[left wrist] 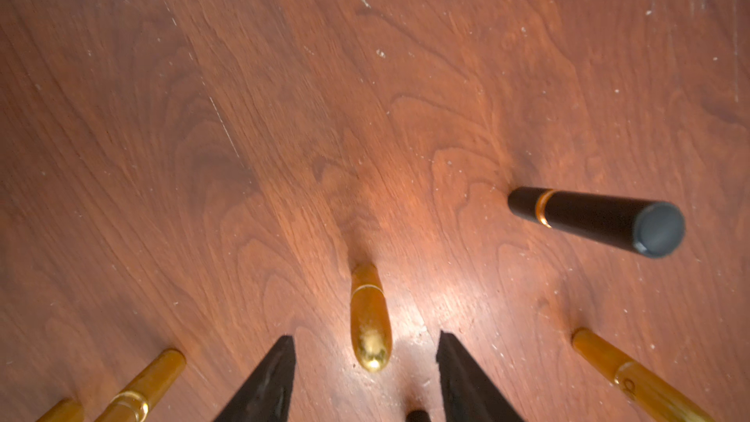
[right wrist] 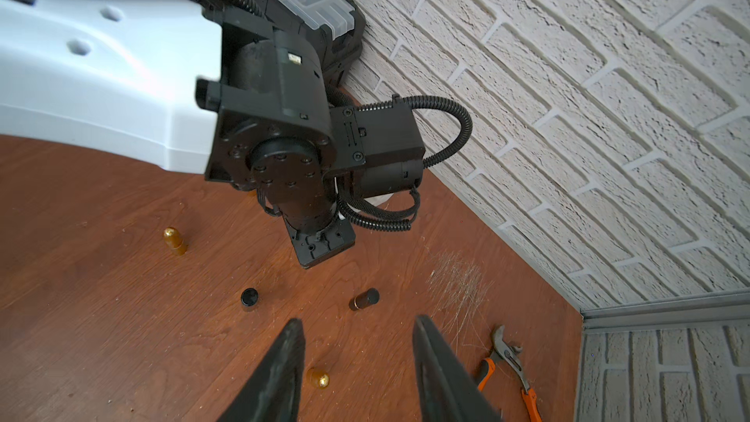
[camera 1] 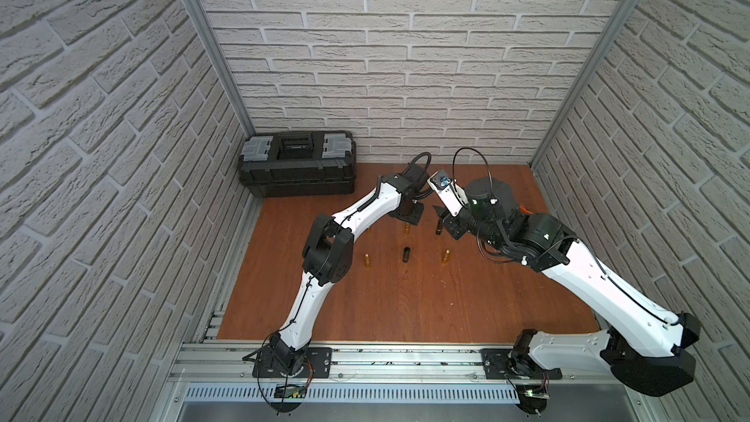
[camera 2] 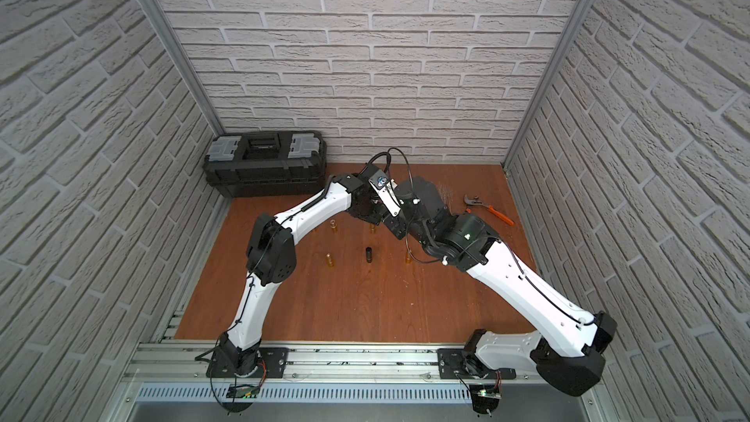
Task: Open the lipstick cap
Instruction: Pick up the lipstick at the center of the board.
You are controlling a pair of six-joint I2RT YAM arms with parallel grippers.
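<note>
Left claw (left wrist: 365, 336): open at a medium gap, holding nothing. A gold lipstick (left wrist: 370, 314) stands upright on the worktop (left wrist: 284, 115) with its cap on. Its domed top sits in the gap between the two fingers (left wrist: 268, 383) and touches neither. How far above it the fingertips are, cannot tell. In a top view the same gold lipstick (camera 1: 406, 228) is just right of frame centre, right under the left wrist (camera 1: 409, 213).

Right claw (right wrist: 358, 319): open too, with a somewhat narrower gap, empty. A black lipstick (right wrist: 364, 299) with a gold band stands upright, capped, far below the fingertips. It is roughly in line with the gap but not inside it, no contact. In a top view this black lipstick (camera 1: 438, 227) is right of centre, just beside the right claw tip and right of the gold one.

Second black lipstick (camera 1: 406, 254) stands at centre frame below the gold lipstick, apart from both claws. Other gold lipsticks (camera 1: 366, 260) stand upright around it, one left of centre and one right of centre (camera 1: 445, 255), none touched.

Pliers (camera 2: 489, 209) with orange handles lie right of centre near the back wall. The black toolbox (camera 1: 298, 164) sits left of centre against the back wall, lid shut.
</note>
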